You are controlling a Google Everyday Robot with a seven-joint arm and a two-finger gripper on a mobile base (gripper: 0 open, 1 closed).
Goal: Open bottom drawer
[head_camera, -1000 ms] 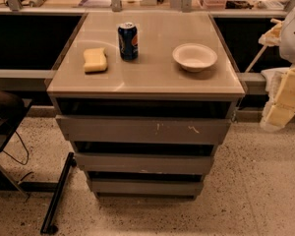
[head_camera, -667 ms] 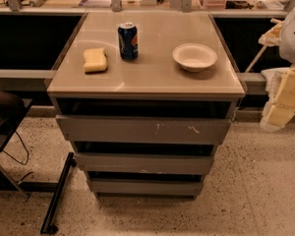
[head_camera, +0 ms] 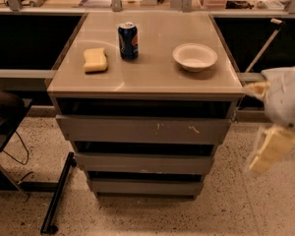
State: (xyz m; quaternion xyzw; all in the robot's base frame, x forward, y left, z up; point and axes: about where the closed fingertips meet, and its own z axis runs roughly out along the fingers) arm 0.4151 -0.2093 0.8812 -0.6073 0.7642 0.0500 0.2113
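The grey cabinet (head_camera: 145, 82) has three flat, handleless drawer fronts stacked under its top. The bottom drawer (head_camera: 145, 186) is the lowest and narrowest front, just above the floor, and sits set back under the middle front (head_camera: 145, 163). The widest, top front (head_camera: 142, 130) carries pale scratch marks. My gripper (head_camera: 269, 150), cream-coloured under a white arm housing (head_camera: 285, 100), hangs blurred at the right of the cabinet, level with the upper two drawers and apart from them.
On the cabinet top stand a blue soda can (head_camera: 128, 41), a yellow sponge (head_camera: 95, 60) and a white bowl (head_camera: 194, 56). A black bar (head_camera: 58, 193) leans on the floor at the left. Dark recesses and a counter run behind.
My arm and gripper have dropped lower and slightly left along the cabinet's right side, now blurred by motion. The drawers and the objects on top have not moved.
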